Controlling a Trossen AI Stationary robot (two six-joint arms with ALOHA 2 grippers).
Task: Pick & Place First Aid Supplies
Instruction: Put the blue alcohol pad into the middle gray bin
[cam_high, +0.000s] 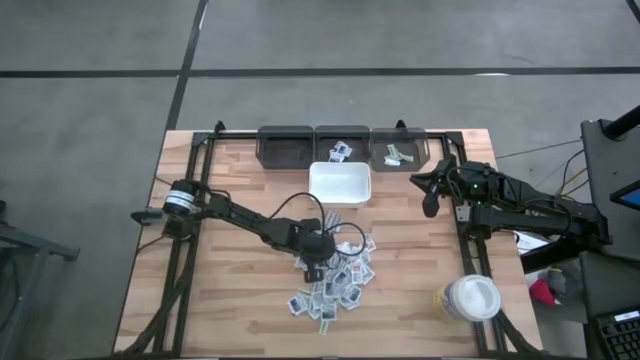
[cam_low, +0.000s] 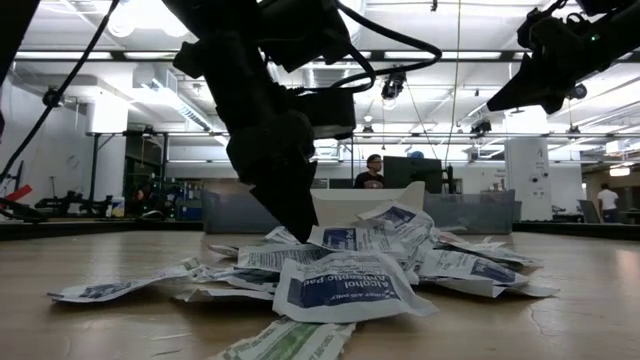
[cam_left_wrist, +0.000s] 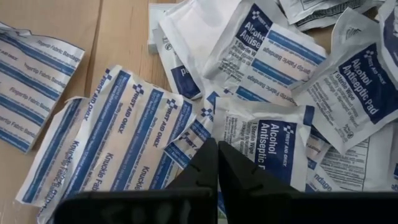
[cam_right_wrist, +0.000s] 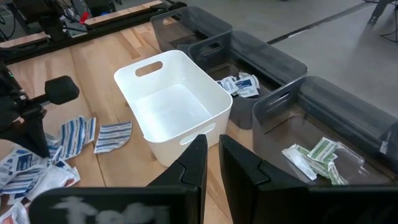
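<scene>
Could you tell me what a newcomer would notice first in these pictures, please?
Probably the heap of first aid packets on the front middle of the table, with the left claw shut and down in the pile. Behind it stands a white tray, then three dark bins at the back edge. The right claw waits raised at the right.

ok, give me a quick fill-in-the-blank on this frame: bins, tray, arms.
1. The left gripper is down in the pile of packets, its fingers ____.
2. The white tray holds ____ packets.
3. Behind the tray stand ____ dark bins.
4. The round white-lidded jar stands on the ____ arm's side of the table.

Missing words: shut; no; three; right
</scene>
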